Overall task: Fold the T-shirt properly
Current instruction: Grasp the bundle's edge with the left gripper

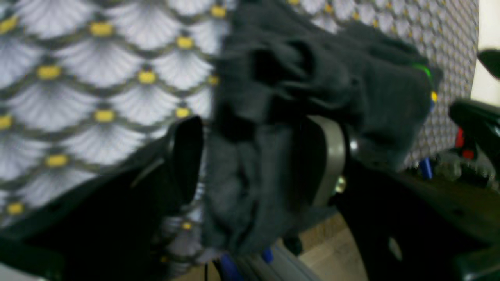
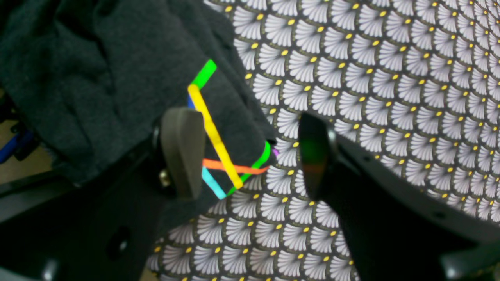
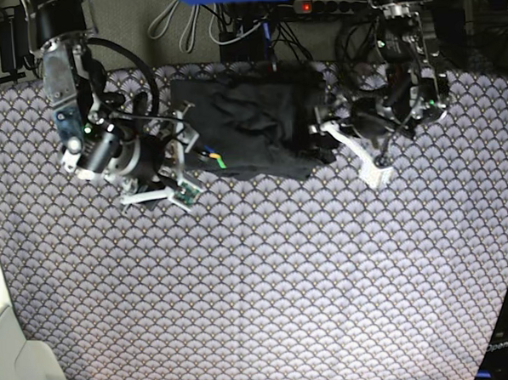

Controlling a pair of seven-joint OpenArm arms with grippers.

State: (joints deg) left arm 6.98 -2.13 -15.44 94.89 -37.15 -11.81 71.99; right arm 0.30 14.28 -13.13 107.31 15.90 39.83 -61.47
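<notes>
- The T-shirt (image 3: 251,126) is lying bunched in a dark heap at the far edge of the tablecloth (image 3: 268,291), not spread flat, no clean fold showing.
- The right gripper (image 2: 250,154) is sitting at the shirt's corner that carries the stripe mark (image 2: 222,144). Jaws are standing part open; one pad (image 2: 183,152) is touching or just over the cloth at the mark, the other is out over bare tablecloth. Nothing pinched.
- The left gripper (image 1: 258,160) is working the opposite side of the shirt. Fabric is hanging between its jaws, which are part open. View is blurred, so I can't tell if the cloth is only draped there or lightly caught; reads as not clamped.
- Judgement: we're sitting at the grasp step, both arms lining up on opposite edges of the heap, folding proper not yet begun.
- Next move is calling for: both closing on a single layer of edge, not a wad, then pulling apart from the heap's middle to flatten it toward the open tablecloth.
- Risk: the right one is catching only the corner tip and slipping off.
</notes>
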